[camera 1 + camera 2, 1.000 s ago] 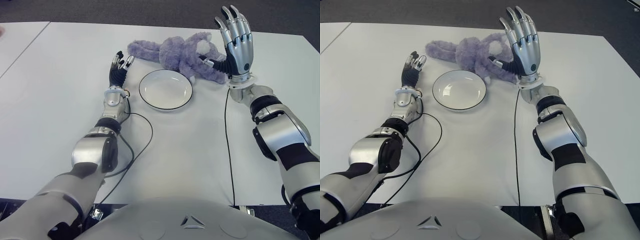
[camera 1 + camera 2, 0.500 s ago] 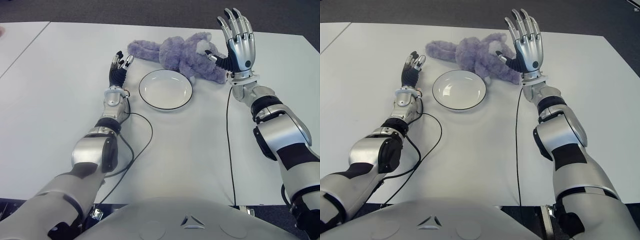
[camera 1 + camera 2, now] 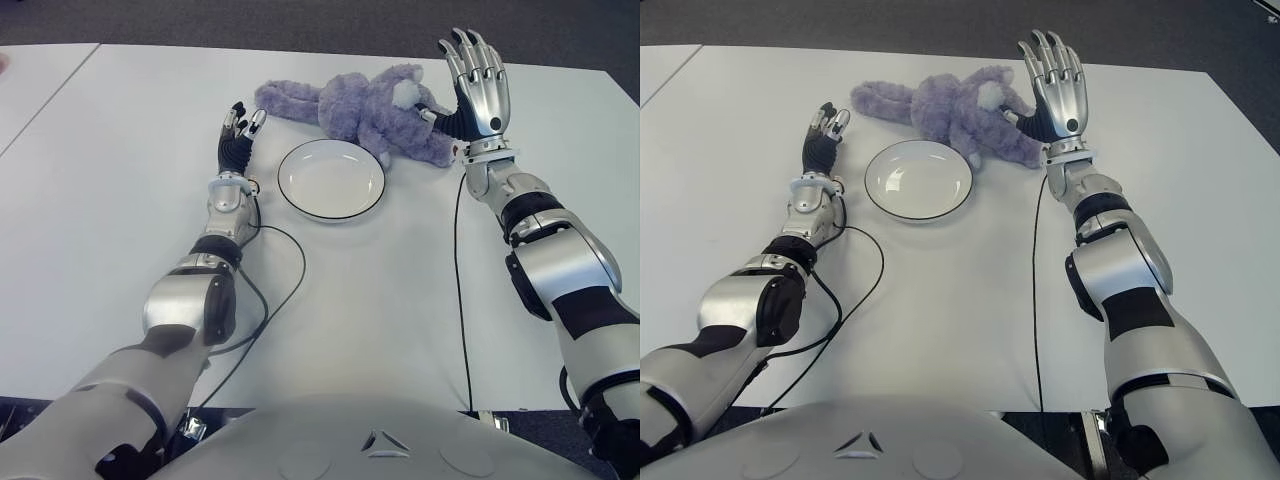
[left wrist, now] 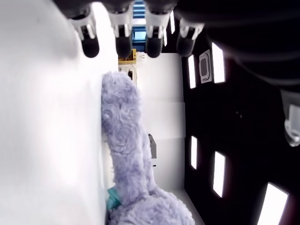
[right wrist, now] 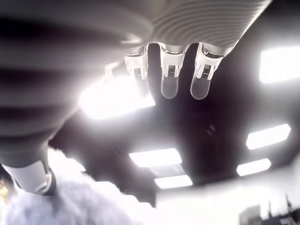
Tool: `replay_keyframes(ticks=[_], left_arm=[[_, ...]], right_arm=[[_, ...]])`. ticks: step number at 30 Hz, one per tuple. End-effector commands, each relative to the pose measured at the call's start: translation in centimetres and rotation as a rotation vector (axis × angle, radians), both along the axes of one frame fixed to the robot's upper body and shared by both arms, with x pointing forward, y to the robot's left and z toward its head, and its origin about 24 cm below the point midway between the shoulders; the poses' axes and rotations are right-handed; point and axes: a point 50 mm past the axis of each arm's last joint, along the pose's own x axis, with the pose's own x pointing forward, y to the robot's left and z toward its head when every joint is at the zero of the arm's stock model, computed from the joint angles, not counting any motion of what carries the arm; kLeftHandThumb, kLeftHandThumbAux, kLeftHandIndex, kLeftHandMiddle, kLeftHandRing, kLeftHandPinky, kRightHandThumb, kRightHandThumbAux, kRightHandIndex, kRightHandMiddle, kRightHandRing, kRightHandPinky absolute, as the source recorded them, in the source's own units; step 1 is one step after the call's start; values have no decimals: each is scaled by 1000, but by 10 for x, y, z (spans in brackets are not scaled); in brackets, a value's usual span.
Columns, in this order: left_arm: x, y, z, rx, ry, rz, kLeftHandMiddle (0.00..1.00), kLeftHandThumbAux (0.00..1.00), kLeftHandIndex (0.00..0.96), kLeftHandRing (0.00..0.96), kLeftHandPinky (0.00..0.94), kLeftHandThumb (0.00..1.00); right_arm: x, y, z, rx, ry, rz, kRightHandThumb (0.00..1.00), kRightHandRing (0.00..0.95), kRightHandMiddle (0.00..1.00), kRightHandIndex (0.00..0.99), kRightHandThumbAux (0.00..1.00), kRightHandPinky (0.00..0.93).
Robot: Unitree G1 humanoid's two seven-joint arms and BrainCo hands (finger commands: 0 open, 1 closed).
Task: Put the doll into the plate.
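I am keeping my left hand (image 3: 240, 127) low near the white table (image 3: 120, 180), to the left of the plate (image 3: 331, 179), its fingers (image 4: 123, 42) lying straight and relaxed with nothing in them. The plate is sitting empty-bowled, white with a thin dark rim, just in front of the doll (image 3: 365, 109). The doll, a purple plush, is lying stretched along the table behind the plate, outside it, one long limb trailing toward my left hand. I am holding my right hand (image 3: 473, 82) upright at the doll's right end, palm toward it, fingers (image 5: 168, 77) spread wide and gripping nothing; my thumb is just touching the fur.
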Motion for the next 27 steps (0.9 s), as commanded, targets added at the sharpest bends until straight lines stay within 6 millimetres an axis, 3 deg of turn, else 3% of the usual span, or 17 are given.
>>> replay_keyframes(ticks=[1,12,27], left_arm=[[-71,-11,-98,-45,437,8,0,383,0,11,56,0],[-71,-14,-98,-42,441,-6,0,380,0,5,38,0],[-68,-19,-96,-33,434,-29,0,365,0,5,39,0]], right_arm=[[-1,3,-22,40,153,-36,322,45,0,18,582,60],[0,11,-30,58,219,-34,400,75,0,23,575,239],[5,22,-25,80,247,-12,542,31,0,2,601,179]])
